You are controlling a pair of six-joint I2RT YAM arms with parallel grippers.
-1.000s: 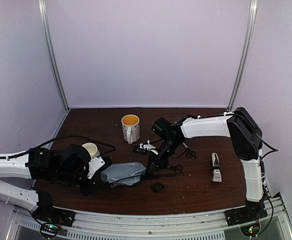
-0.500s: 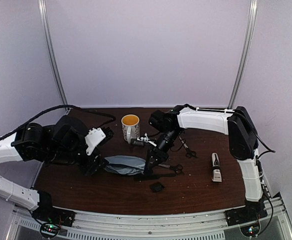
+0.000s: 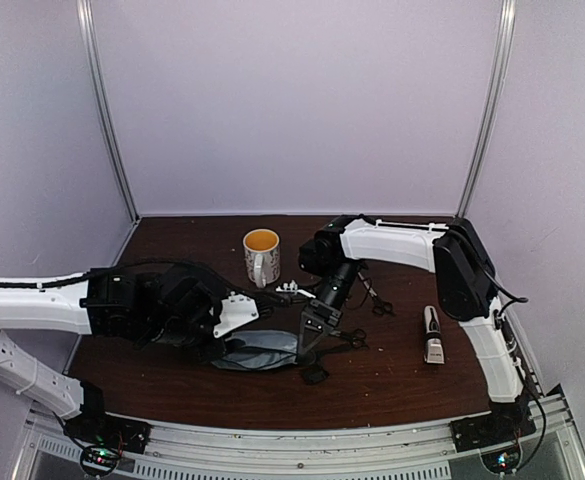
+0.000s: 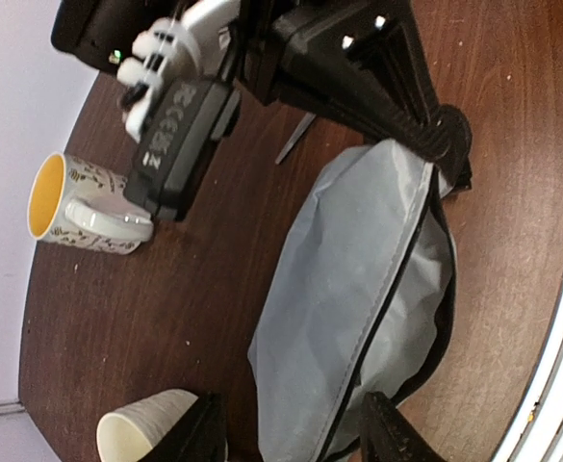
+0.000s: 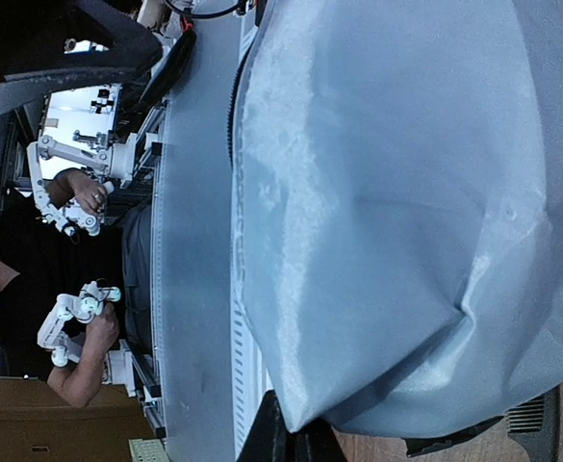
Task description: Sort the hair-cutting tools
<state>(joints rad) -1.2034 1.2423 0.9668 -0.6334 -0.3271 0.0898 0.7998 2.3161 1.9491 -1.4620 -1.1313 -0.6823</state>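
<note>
The right end effector (image 3: pixel 307 335) is clamped shut on the right corner of the pouch (image 3: pixel 257 350), low in the middle of the counter (image 3: pixel 172 240). The left end effector (image 4: pixel 291 438) stands open, fingers either side of the pouch's other end, gripping nothing. Scissors (image 3: pixel 355 338) lie just right of the pouch, a second pair (image 3: pixel 377 300) above them. The clipper (image 3: pixel 432 333) lies farther right, and the guard (image 3: pixel 315 376) sits just below the pouch.

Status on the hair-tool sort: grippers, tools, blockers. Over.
Right gripper shut on one end of grey pouch. Left gripper open, straddling the other end. Clipper, scissors, guard loose on table. Right gripper crowds scissors and guard.
</note>
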